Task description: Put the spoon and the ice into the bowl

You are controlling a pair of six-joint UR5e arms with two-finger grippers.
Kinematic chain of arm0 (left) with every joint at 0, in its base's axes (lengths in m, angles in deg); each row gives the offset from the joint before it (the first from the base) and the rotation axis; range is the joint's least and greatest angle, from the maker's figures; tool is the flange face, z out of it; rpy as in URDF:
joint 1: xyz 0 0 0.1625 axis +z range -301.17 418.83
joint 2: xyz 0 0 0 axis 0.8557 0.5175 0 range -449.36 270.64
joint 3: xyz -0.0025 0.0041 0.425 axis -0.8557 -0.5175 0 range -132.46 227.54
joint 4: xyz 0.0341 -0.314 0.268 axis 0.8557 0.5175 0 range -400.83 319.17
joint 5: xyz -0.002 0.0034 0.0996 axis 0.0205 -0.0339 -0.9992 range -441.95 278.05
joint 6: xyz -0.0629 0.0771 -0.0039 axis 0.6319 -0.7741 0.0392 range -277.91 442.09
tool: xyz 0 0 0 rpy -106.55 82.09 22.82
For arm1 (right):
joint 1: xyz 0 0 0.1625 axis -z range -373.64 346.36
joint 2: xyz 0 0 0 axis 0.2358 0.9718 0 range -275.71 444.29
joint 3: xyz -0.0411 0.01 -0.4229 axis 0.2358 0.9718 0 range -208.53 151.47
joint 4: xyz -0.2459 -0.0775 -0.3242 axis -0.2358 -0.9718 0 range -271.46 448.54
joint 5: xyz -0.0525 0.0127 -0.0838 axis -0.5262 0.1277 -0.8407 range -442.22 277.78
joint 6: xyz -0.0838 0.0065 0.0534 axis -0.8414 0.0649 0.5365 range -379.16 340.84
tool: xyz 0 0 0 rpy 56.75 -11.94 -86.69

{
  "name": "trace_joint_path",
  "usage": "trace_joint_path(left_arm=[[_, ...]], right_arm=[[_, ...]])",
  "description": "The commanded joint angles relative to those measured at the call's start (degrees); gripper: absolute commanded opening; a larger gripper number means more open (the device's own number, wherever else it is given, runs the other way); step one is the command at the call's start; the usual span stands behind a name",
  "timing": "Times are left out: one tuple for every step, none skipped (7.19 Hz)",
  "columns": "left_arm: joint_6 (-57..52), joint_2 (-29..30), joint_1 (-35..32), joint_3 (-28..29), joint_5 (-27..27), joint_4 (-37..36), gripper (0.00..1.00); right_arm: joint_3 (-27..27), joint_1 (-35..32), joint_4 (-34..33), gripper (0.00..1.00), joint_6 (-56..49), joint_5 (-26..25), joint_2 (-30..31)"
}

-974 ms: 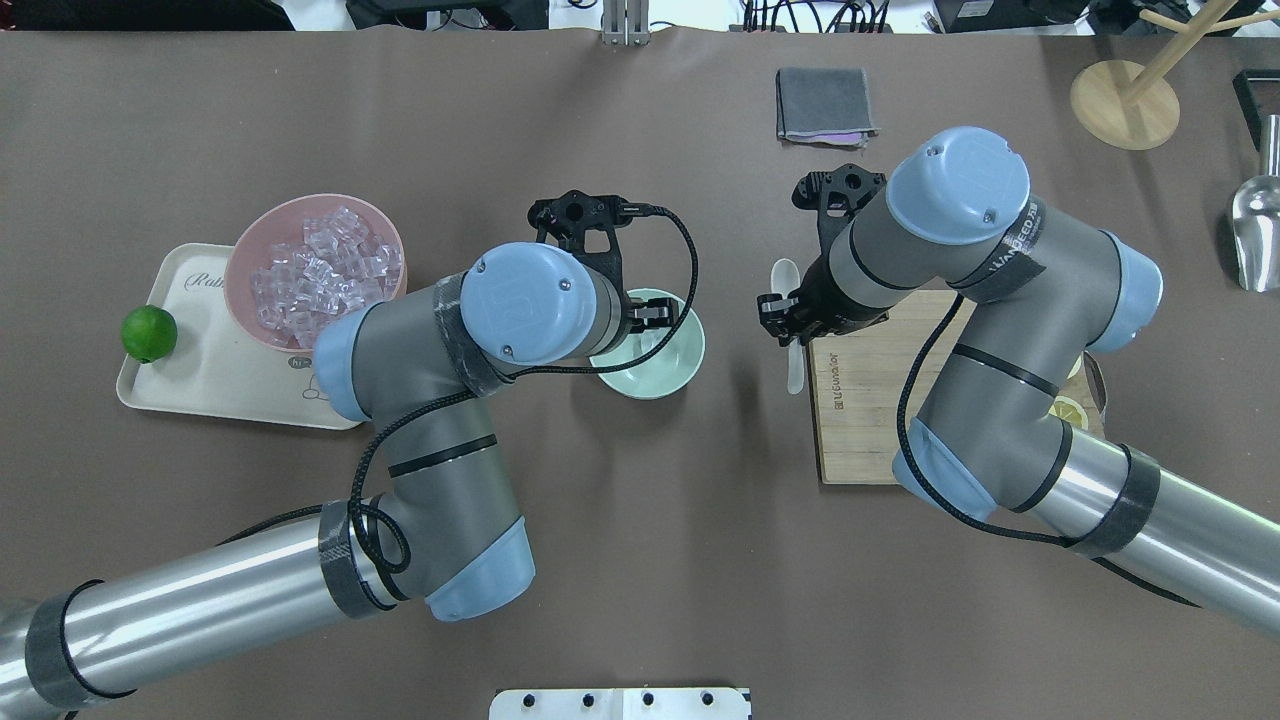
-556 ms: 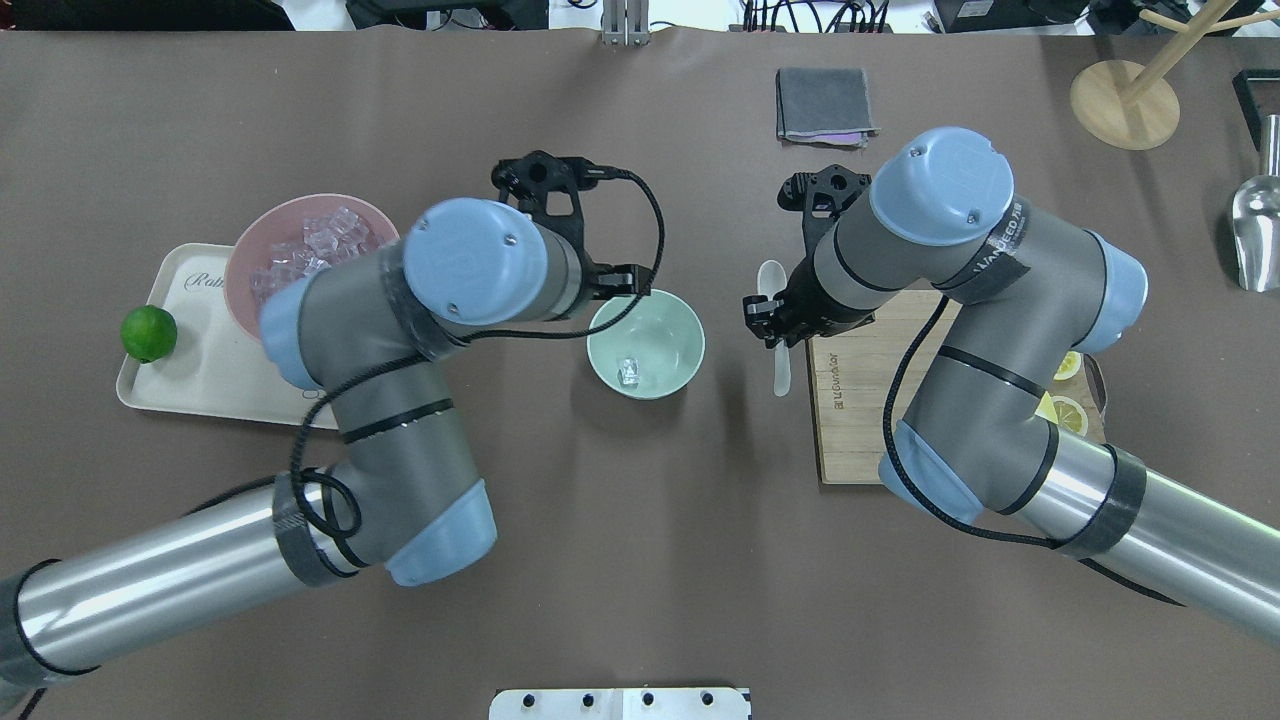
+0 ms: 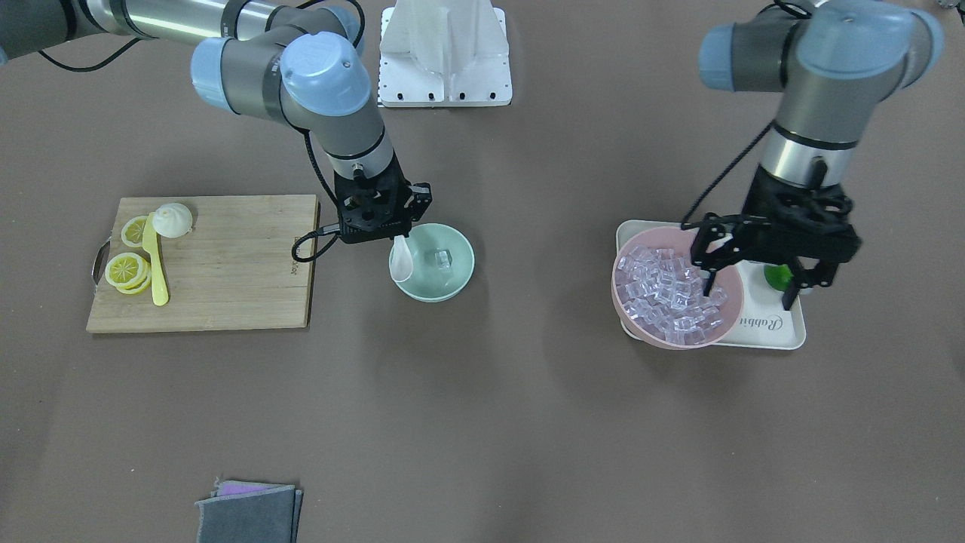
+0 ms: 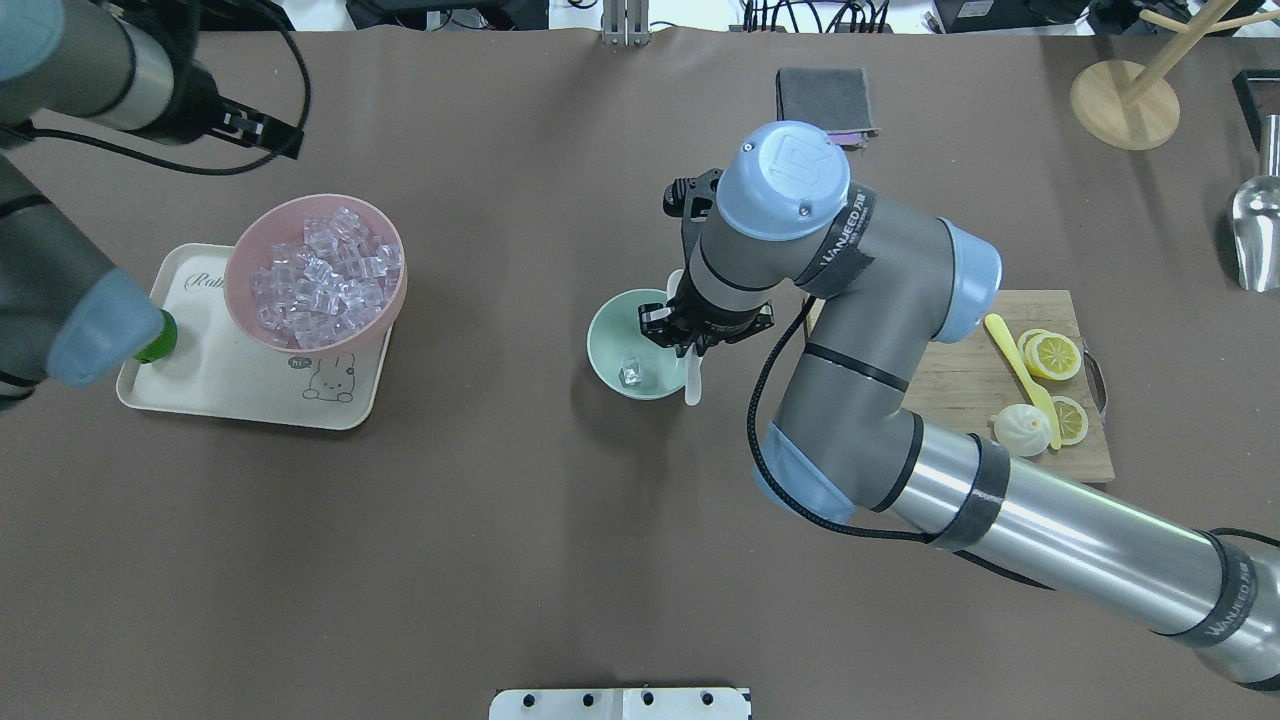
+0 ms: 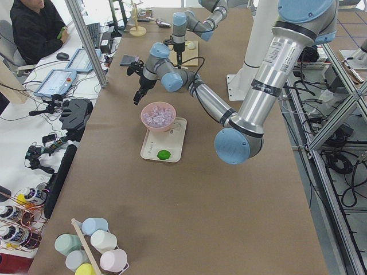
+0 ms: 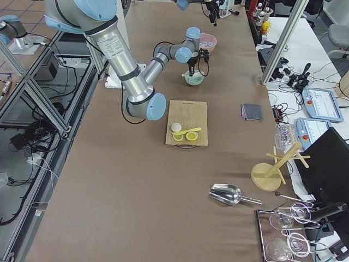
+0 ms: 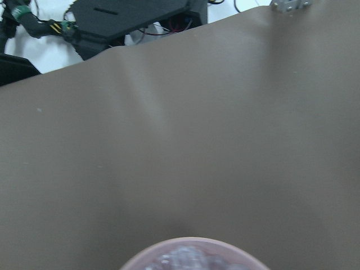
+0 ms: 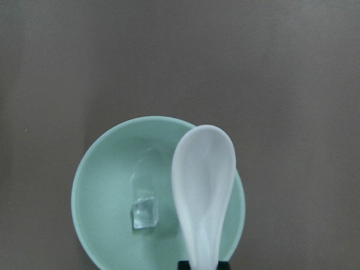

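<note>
You're holding the spoon (image 8: 202, 185) over the mint-green bowl (image 8: 104, 191).
The right gripper (image 4: 697, 340) is clamping the spoon's handle, and the scoop is hanging above the bowl's side nearest the cutting board (image 3: 226, 264). One ice cube (image 8: 144, 214) is lying inside the bowl. The left gripper (image 3: 750, 283) is hovering high near the pink bowl (image 3: 632, 326), fingers spread wide and empty.
</note>
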Motion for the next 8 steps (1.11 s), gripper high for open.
trace_joint_path(left_arm=[[-8.88, -1.67, -7.43, 1.92, 6.29, 0.38, 0.99], [-9.44, -2.71, -7.46, 1.75, 6.41, 0.64, 0.99], [-9.44, -4.99, -7.37, 1.93, 6.41, 4.21, 0.99], [-9.36, -5.88, -7.37, 2.54, 6.41, 6.85, 0.99], [-9.53, -6.24, -7.37, 2.54, 6.59, 7.32, 0.99], [-10.92, -8.07, -7.2, 3.76, 6.5, 12.89, 0.99], [-11.63, -8.26, -7.54, 6.38, 6.59, 15.21, 0.99], [-11.64, -8.52, -8.15, 6.93, 6.76, 15.23, 0.99]], right_arm=[[2.88, 1.76, -0.2, 0.0, 0.0, -1.0, -2.94], [3.68, 1.85, -1.94, 0.0, 0.0, -0.91, -4.52], [4.12, 1.76, -2.39, 0.99, 0.0, -1.26, -4.88], [3.95, 1.76, -2.48, 1.0, 0.0, -1.7, -4.89], [3.34, 0.98, -3.7, 1.0, -0.09, -1.27, -4.89], [0.64, -0.68, -7.72, 1.0, -1.22, -0.91, -4.54], [-3.3, -3.57, -11.76, 1.0, -5.67, 0.05, -2.88], [-7.26, -7.95, -12.85, 1.0, -14.24, 3.88, 2.7]])
